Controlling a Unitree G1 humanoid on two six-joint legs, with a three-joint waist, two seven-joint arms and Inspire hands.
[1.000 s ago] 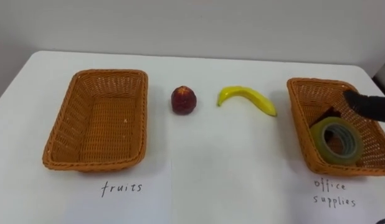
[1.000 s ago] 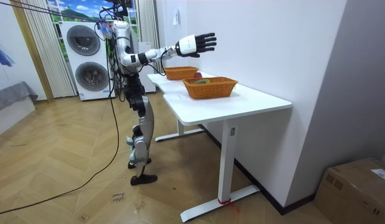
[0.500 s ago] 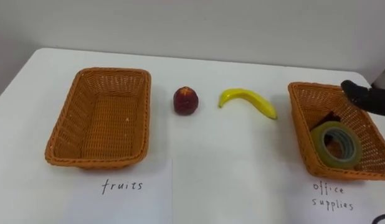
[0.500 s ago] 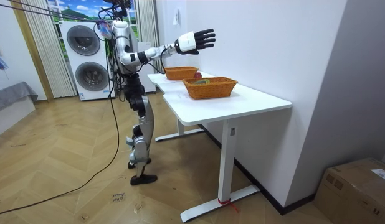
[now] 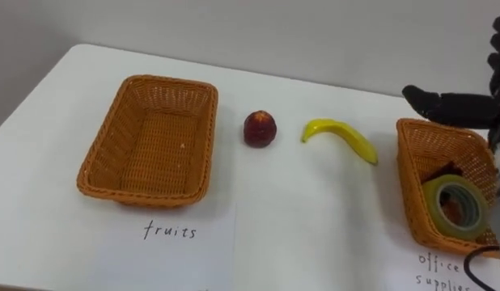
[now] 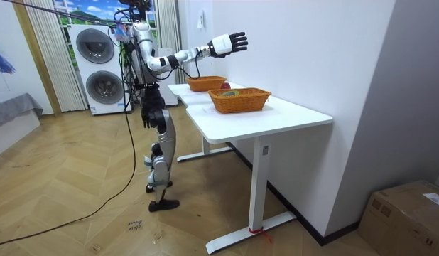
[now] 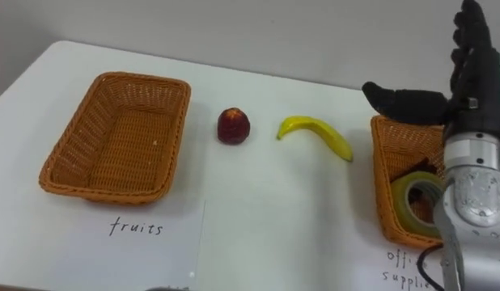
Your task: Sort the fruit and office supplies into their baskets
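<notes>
Table [image 5: 315, 234]: white, labelled basket set toward each end.
Fruit basket [image 5: 145, 191]: robot's left, seen empty.
Office basket [image 5: 407, 202]: right, tape roll [image 5: 456, 202] lodged inside.
Right hand [image 7: 470, 97]: held above office basket, fingers spread straight, nothing grasped.
Banana [image 5: 347, 137]: laid on table just left of hand, long axis slanted across, yellow, curved; judged nearer right arm.
Red fruit [image 5: 260, 128]: round, placed between banana and fruit basket.

White table [image 7: 298, 230], empty left basket [image 7: 70, 141] near left edge, red fruit [image 7: 233, 126] and banana [image 7: 315, 133] apart between baskets, right basket [image 7: 383, 190] at right edge holding tape [image 7: 409, 196], right hand [image 7: 474, 87] above it, fingers straight.
</notes>
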